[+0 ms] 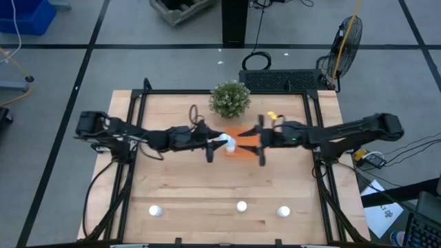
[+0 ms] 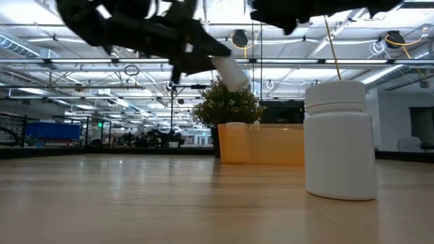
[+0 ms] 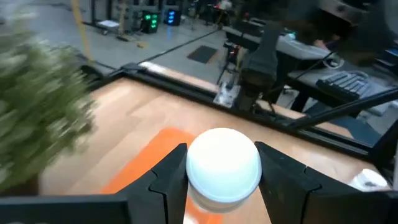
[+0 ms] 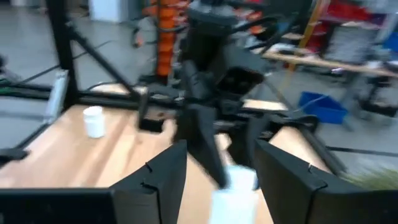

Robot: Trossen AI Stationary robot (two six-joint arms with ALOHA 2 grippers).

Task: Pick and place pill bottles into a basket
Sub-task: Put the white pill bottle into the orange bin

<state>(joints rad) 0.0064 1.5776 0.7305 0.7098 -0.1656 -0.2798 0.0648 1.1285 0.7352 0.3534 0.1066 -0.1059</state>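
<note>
Above basket (image 1: 242, 142), left claw (image 1: 219, 142) with bottle (image 1: 227, 143)

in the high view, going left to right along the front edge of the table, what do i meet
Three pill bottles stand in a row: left pill bottle → middle pill bottle → right pill bottle. The first stands well apart; the other two are closer together.
</note>
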